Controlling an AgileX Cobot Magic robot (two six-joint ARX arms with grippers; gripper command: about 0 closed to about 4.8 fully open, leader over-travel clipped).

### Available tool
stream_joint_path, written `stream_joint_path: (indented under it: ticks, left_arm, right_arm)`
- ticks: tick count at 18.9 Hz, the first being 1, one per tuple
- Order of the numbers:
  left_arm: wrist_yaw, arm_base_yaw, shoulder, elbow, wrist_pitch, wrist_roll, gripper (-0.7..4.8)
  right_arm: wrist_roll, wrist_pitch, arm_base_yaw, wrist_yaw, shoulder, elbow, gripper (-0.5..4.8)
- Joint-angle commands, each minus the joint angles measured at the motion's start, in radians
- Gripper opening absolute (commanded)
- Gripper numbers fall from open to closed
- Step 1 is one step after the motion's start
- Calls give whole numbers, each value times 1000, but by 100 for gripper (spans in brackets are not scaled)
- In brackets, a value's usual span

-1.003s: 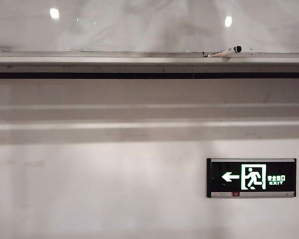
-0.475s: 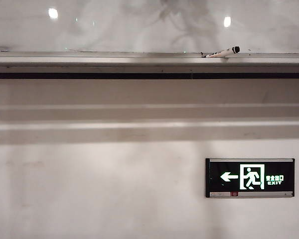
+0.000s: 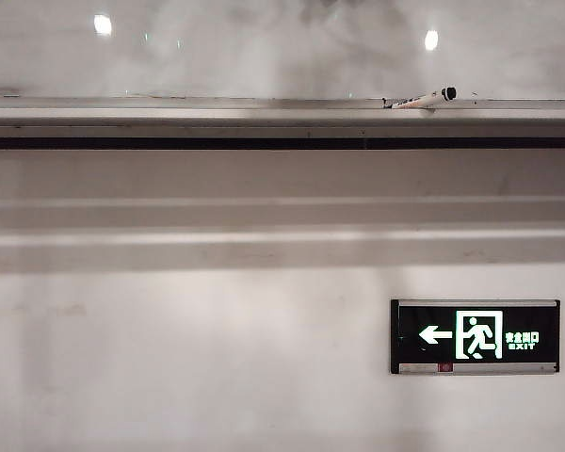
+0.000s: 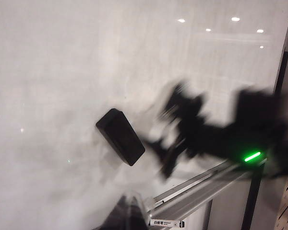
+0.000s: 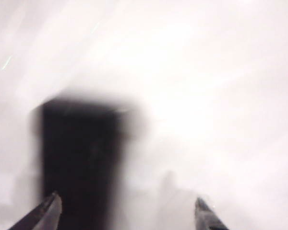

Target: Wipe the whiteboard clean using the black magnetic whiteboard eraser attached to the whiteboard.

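Observation:
The eraser point(image 4: 120, 136), a glossy black block, clings tilted to the whiteboard point(image 4: 62, 72) above the ledge. My right gripper point(image 4: 165, 143) is a dark motion blur just beside it, a small gap apart. In the right wrist view the eraser point(image 5: 81, 158) is a blurred black shape straight ahead, close to one finger, and the right gripper point(image 5: 126, 199) stands open with its fingers wide apart. My left gripper point(image 4: 129, 213) hangs back from the board, its fingers together. The exterior view shows only a strip of whiteboard point(image 3: 264, 56), with no gripper and no eraser.
A pale metal ledge point(image 3: 217, 113) runs under the board, with a white marker point(image 3: 424, 98) lying on it. The ledge point(image 4: 206, 184) and marker point(image 4: 165, 223) also show from the left wrist. Lower on the wall hangs a black exit sign point(image 3: 475, 336).
In the exterior view only the dim arm reflection on the whiteboard has shifted and faded. The marker, ledge and sign stay put.

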Motion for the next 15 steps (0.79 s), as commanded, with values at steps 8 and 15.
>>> stream_joint_path:
  ticks: [8, 15]
  left_arm:
    - [4, -1, -87, -10, -180, 69, -5]
    - [-203, -53, -545, -521, -202, 110, -6]
  right_arm:
    - [343, -443, -2, 68, -424, -32, -1]
    - [542, -162, -2, -151, -924, -842, -1]
